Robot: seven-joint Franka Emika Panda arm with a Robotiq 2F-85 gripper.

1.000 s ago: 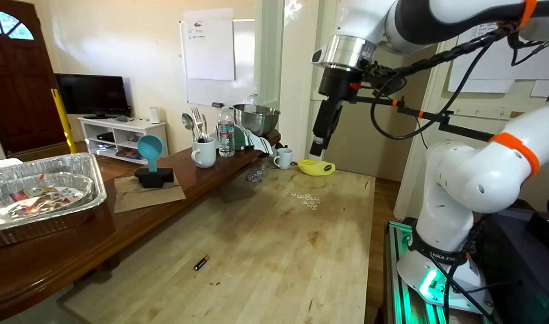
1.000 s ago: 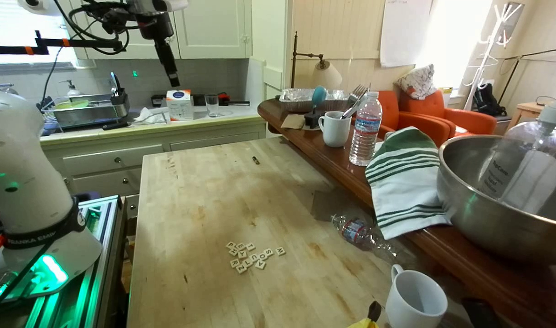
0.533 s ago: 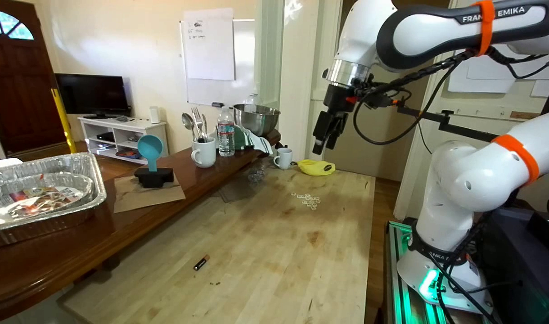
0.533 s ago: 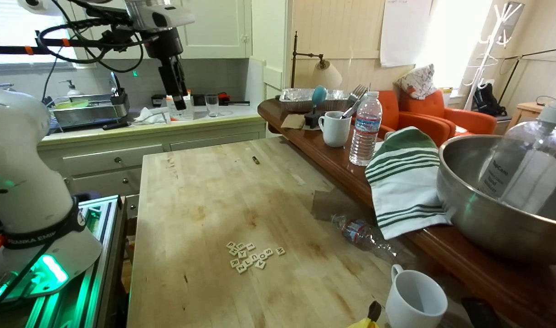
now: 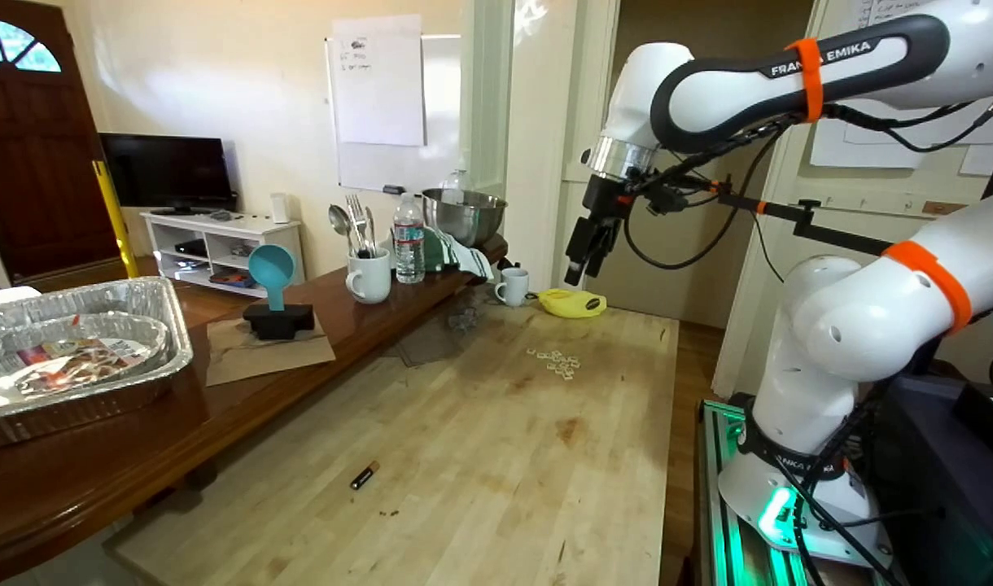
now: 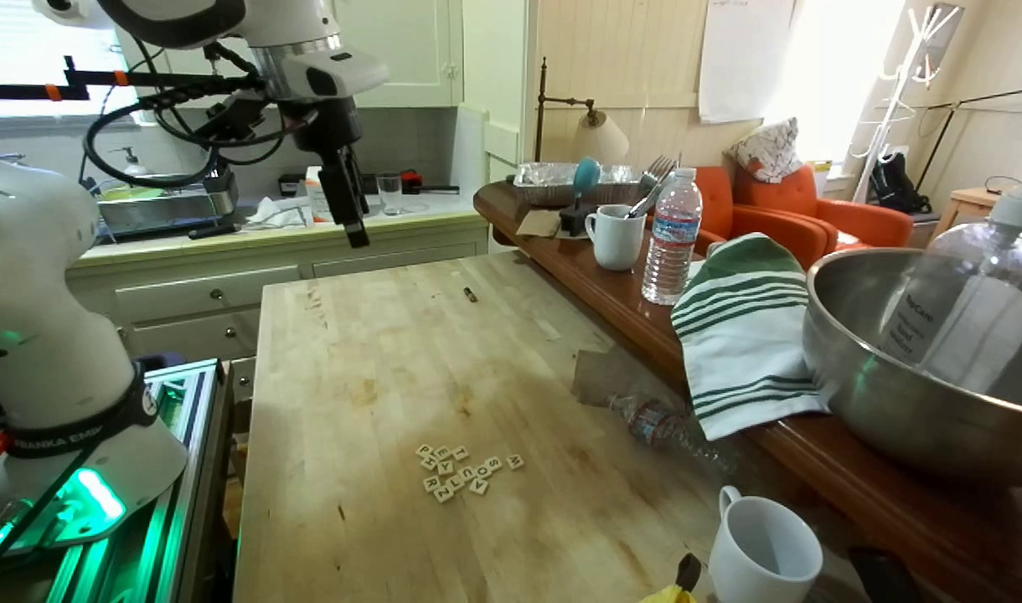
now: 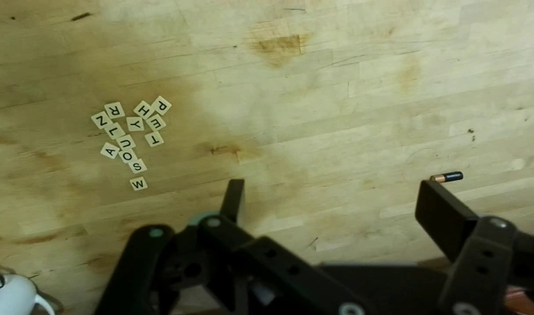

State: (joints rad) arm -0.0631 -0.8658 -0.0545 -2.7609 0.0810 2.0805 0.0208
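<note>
1. Gripper (image 7: 330, 188) hangs above the table (image 5: 496, 488), its fingers spread wide, wood showing between them in the wrist view.
2. Nearest below are a battery (image 7: 447, 176) and letter tiles (image 7: 126, 142); in the wrist view the battery shows just past one fingertip, the tiles beyond the other.
3. Both rest on the table, well apart: the battery on its side, the tiles flat and letters up, several touching, one W by itself.
4. Pale planks make up the surface, blotched with brown stains (image 7: 278, 43) and dotted with dark specks (image 7: 471, 131).
5. At one end are a white mug (image 5: 513, 286) and, near it, a yellow thing (image 5: 574, 303); a clear bottle (image 6: 658, 423) lies beside a dark ledge (image 5: 366, 325).
6. On the ledge: foil trays (image 5: 177, 325), a teal scoop (image 5: 273, 264), a cutlery mug (image 6: 617, 243), a water bottle (image 6: 673, 239), a striped towel (image 6: 745, 352) and a steel bowl (image 6: 913, 410).
7. Farther off: a brown door (image 5: 24, 155), a TV (image 5: 167, 171) on a white stand (image 5: 260, 228), a whiteboard (image 5: 442, 106), orange armchairs (image 6: 875, 222), a lamp (image 6: 603, 141), and a kitchen counter (image 6: 427, 205) with a dish rack (image 6: 167, 208).
</note>
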